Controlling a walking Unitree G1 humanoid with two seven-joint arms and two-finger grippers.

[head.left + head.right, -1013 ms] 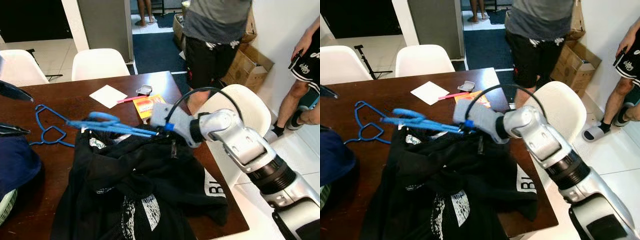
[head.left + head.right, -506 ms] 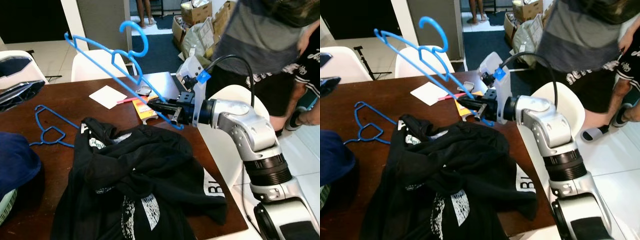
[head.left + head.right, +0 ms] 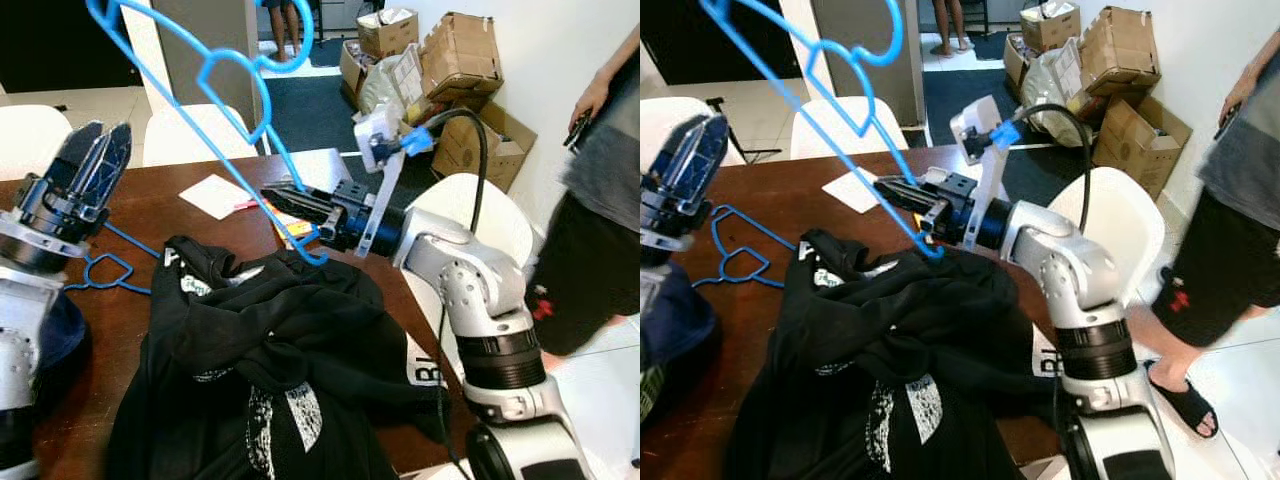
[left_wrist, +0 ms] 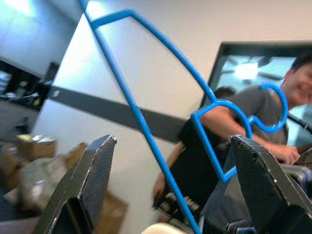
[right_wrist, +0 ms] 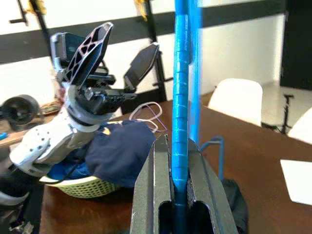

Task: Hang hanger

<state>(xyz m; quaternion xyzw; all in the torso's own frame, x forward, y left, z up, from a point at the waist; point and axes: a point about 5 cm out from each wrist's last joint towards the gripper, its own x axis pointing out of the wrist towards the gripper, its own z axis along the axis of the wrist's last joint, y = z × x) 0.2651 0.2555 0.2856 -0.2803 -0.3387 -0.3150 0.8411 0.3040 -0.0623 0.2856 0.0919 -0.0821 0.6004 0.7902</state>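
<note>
Right wrist view: right gripper (image 5: 176, 204) clamped on a shoulder arm of a thin blue plastic clothes hanger (image 3: 235, 110), pads flat against both sides. Held high above the dark wooden table (image 3: 330, 175) and the crumpled black printed garment (image 3: 280, 370), hook uppermost near the top edge of the left eye view. Left gripper (image 3: 95, 160) raised at the table's left end, fingers spread wide, closed on nothing. Second blue hanger (image 3: 105, 268) flat on the wood beside the black cloth. Probably light, springy and smooth, so liable to swivel in a one-point grip; best steadied at the neck below the hook.
</note>
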